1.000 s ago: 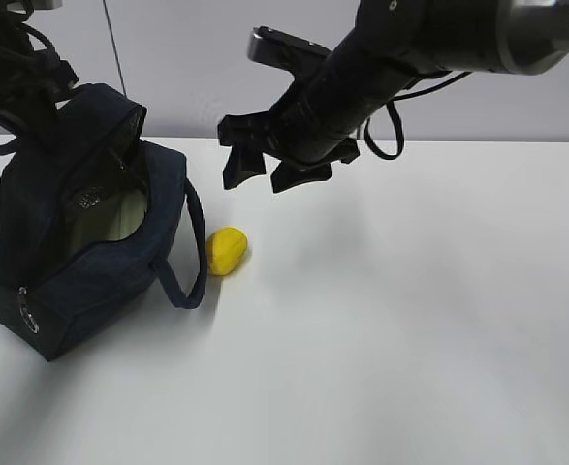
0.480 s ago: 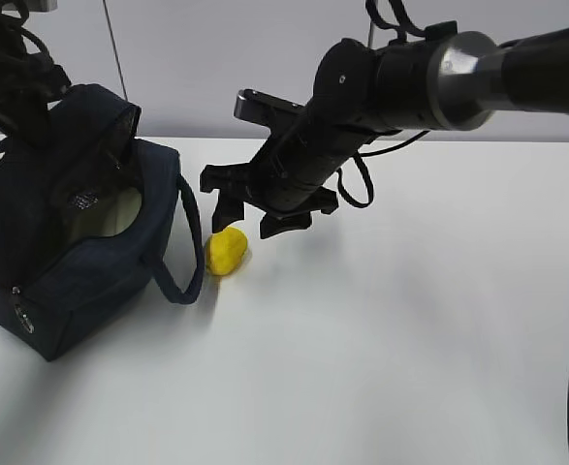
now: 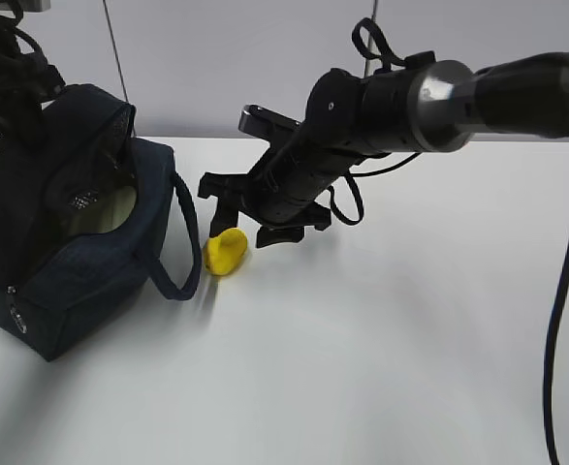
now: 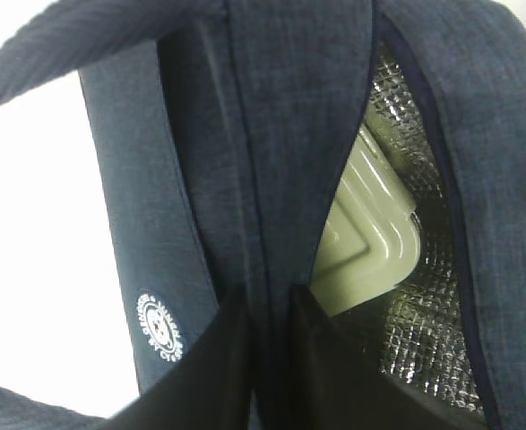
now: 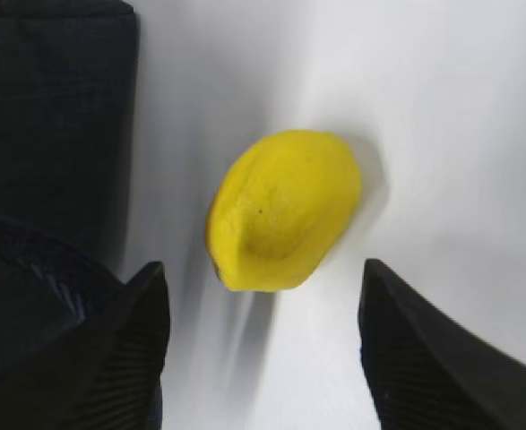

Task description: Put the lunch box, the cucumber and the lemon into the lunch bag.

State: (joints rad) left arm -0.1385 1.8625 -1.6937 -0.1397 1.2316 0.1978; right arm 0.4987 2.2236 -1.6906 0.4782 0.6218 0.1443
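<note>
My right claw (image 5: 263, 349) is wide open and holds nothing. The lemon (image 5: 283, 210) lies on the table (image 3: 381, 349) between its two fingers (image 5: 424, 358), and they are not touching it yet. The lemon sits just beside the bag (image 3: 61, 242), close to a loop handle (image 3: 182, 242).

My left claw (image 4: 263, 358) is pinched tight on the top edge of the bag, so the mouth is held open. Inside I see the box (image 4: 370, 233) with its pale green lid. I can't see the cucumber anywhere.

Here is what I worry about. The lemon is round and smooth, so it may roll or pop out if I squeeze off-centre. One finger is near the bag, so it could catch the cloth or the handle. And if my left claw slips, the mouth may flop shut.
</note>
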